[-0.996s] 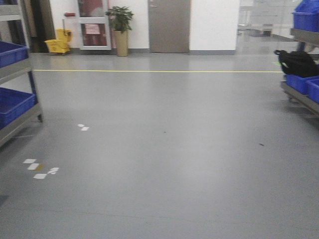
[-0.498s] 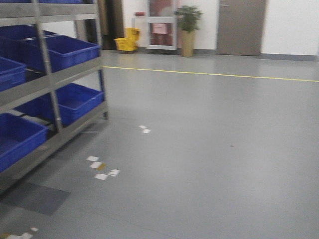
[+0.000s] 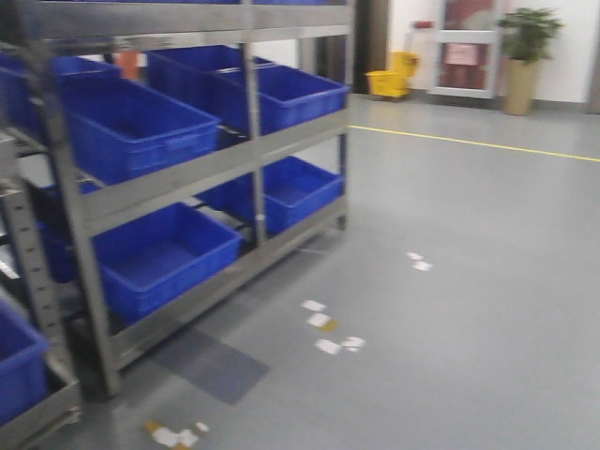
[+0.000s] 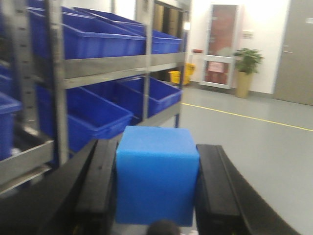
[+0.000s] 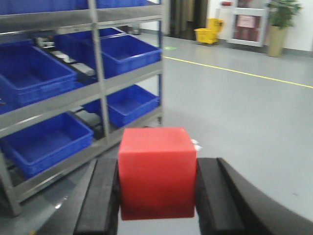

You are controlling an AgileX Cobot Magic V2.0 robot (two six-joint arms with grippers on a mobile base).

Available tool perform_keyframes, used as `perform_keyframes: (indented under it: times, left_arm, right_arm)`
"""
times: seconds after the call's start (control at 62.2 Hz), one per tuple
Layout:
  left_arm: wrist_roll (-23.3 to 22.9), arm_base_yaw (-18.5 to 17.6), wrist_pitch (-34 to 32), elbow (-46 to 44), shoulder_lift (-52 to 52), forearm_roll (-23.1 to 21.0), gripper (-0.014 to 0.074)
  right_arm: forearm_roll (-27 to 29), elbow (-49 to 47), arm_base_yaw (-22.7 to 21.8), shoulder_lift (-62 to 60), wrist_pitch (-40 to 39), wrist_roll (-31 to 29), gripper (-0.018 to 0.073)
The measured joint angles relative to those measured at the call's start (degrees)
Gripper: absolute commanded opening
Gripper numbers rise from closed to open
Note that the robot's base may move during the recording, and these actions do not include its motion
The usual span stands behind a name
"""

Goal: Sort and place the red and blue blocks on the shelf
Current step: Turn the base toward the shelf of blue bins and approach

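Shelf: the steel shelf point(image 3: 178, 183) fills the left of the front view, its open face turned to the aisle. It is near the robot but not within arm's reach, by the look of it.
Bins: big blue bins point(image 3: 141, 127) sit in rows on each tier with their mouths up, so a block could probably be dropped straight in.
Floor: the grey floor point(image 3: 487, 281) carries white tape patches point(image 3: 328, 328) beside the shelf foot, likely parking marks for the base.
Left hand: the left hand point(image 4: 156, 181) is clamped on the blue block point(image 4: 157, 171), with a black finger point(image 4: 100, 186) flat against each side face. The block is held level and well off the floor, seemingly as a carry grip.
Right hand: the right hand point(image 5: 156, 196) is closed the same way on the red block point(image 5: 156, 169). One colour per hand keeps the sorting already split.
Stage: judged as transport, with neither block on the shelf yet.
Front view: the whole shelf end, the floor marks and the lowest tier show here, but no arm or block.
Wrist views only: both blocks and both grips show here. The left wrist looks along the shelf face, the right looks at it from further out in the aisle.
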Motion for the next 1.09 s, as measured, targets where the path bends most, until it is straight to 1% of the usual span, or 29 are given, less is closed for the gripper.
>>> perform_keyframes:
  times: [1.092]
  left_arm:
    - [0.0,0.0,0.0,0.0,0.0,0.0,0.0281]
  right_arm:
    - [0.0,0.0,0.0,0.0,0.0,0.0,0.035]
